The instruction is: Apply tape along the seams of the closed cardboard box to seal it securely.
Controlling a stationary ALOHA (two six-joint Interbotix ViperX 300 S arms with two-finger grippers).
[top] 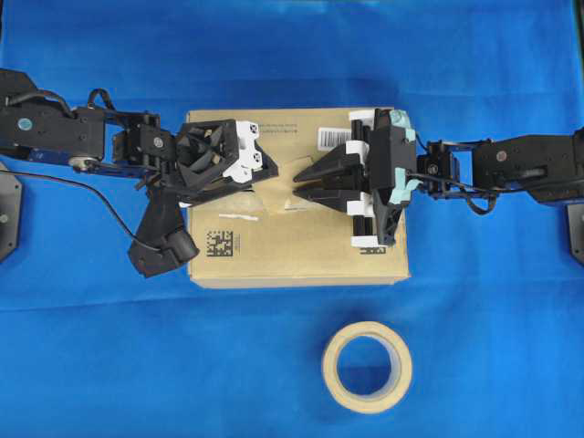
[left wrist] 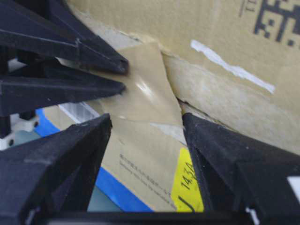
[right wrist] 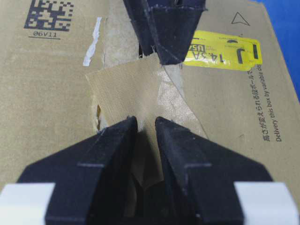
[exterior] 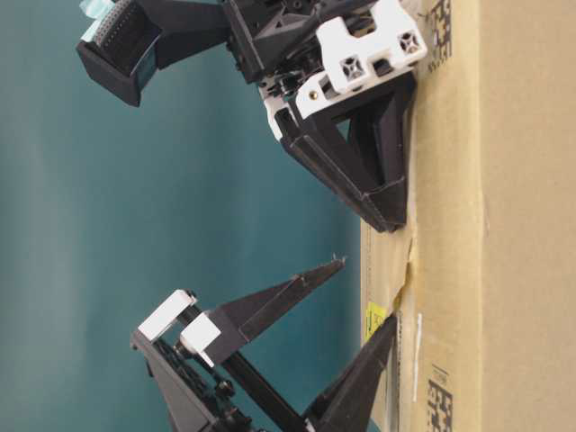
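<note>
Left claw (top: 258, 179): spread wide, grasping nothing; one finger (exterior: 373, 364) rests on the box top beside the tape, the other stands clear above, judged ready to press or smooth.
Right claw (top: 303, 181): fingers nearly together on the tape's near edge, apparently pinning it against the box; a firm pinch cannot be confirmed.
Tape (right wrist: 133, 89): short tan piece between the two claws, straddling the seam, one side lifted and creased; fine woven paper texture.
Seam (left wrist: 215, 96): dark line bordered by pale torn remnants.
Cardboard box (top: 301, 251): brown, matte, rectangular, under both claws.
Tape roll (top: 367, 367): beige ring on the blue bench, well apart from both claws.
</note>
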